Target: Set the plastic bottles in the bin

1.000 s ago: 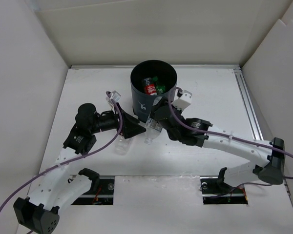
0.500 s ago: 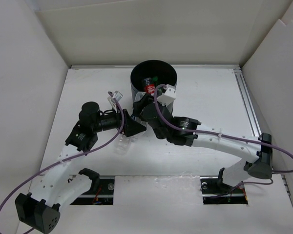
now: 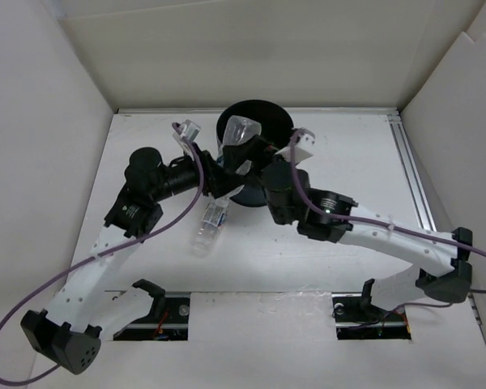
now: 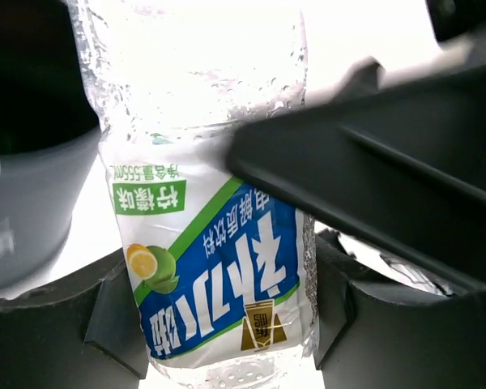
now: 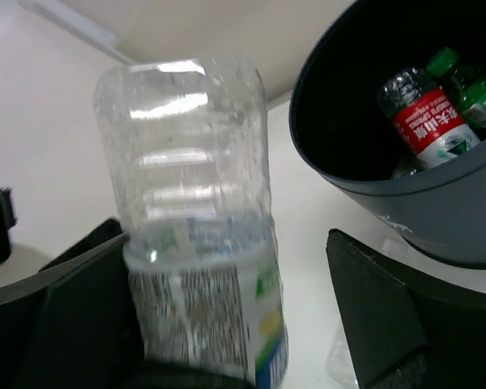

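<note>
Bin (image 5: 437, 219) stands at the far middle of the desk (image 3: 356, 154), with a red-labelled bottle (image 5: 428, 121) and a green bottle (image 5: 478, 89) lying inside. Right end effector (image 5: 227, 324) is open around a clear bottle (image 5: 186, 178), base upward and raised beside the rim, judged so it clears the wall before release. Left end effector (image 4: 227, 324) grasps that same blue-labelled bottle (image 4: 211, 267), apparently taking it over from the right

From my console, the raised bottle (image 3: 238, 134) and right arm (image 3: 324, 207) mask most of the bin (image 3: 269, 113); the left wrist view crops the same bottle (image 4: 215, 275) top and bottom, a dark bar (image 4: 373, 186) crossing its label.
</note>
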Controlling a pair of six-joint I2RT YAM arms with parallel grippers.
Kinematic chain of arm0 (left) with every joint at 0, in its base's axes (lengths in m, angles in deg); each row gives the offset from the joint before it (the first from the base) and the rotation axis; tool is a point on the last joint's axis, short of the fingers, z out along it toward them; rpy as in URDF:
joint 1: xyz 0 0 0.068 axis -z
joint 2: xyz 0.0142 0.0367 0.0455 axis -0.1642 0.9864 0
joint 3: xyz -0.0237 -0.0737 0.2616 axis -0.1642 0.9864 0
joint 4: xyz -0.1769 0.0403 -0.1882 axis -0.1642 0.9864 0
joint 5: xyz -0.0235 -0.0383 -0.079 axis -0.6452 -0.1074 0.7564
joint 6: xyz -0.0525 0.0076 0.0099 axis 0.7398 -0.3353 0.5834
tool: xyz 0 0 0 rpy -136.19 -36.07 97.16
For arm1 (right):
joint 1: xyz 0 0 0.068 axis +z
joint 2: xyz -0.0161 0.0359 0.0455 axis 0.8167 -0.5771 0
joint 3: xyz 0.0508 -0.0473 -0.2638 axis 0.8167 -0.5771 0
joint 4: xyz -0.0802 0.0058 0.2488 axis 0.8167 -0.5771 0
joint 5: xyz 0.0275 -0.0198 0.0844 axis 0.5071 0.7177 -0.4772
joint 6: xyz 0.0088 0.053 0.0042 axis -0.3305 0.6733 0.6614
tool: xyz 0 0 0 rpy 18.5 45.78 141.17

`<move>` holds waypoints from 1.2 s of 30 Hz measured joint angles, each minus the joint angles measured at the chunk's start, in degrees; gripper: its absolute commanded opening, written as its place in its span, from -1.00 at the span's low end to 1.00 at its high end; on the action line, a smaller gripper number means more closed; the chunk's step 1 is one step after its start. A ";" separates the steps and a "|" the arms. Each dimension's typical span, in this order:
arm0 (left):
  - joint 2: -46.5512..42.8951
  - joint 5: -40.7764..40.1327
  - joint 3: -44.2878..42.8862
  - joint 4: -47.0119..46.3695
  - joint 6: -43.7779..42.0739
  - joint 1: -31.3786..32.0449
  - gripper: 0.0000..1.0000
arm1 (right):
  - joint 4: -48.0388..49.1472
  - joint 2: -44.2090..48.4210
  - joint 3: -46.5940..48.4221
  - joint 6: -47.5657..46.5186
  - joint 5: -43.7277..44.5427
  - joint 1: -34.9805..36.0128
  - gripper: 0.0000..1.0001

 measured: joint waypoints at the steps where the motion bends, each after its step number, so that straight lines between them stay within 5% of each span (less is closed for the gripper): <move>1: 2.01 -0.31 -2.64 -0.02 -0.70 0.46 -0.75 | -0.09 1.73 -0.28 0.02 0.66 0.20 1.00; 9: 19.06 -12.13 -17.11 -12.79 -5.20 -1.66 -0.75 | -9.97 22.40 -9.77 -0.85 8.79 0.74 1.00; 15: 36.24 -14.16 -29.83 -17.66 -7.69 -1.62 -0.65 | -18.36 29.51 -13.03 0.02 11.37 0.76 1.00; 18: 42.23 -14.73 -33.48 -17.86 -8.09 -1.62 -0.04 | -21.88 31.54 -13.57 0.48 12.09 0.79 1.00; 20: 43.23 -15.52 -32.92 -17.57 -8.13 -1.62 0.62 | -23.63 33.22 -14.10 0.63 12.50 0.79 1.00; 23: 43.28 -16.35 -31.63 -18.01 -8.17 -1.64 0.97 | -25.11 35.21 -14.75 0.96 12.96 0.79 1.00; 30: 40.48 -15.10 -29.86 -18.88 -7.89 -1.64 1.00 | -26.23 35.30 -15.06 1.31 13.64 0.79 1.00; 36: 28.46 -20.85 -25.14 -12.46 -8.04 -1.51 1.00 | -26.08 31.82 -16.00 0.72 13.60 0.79 1.00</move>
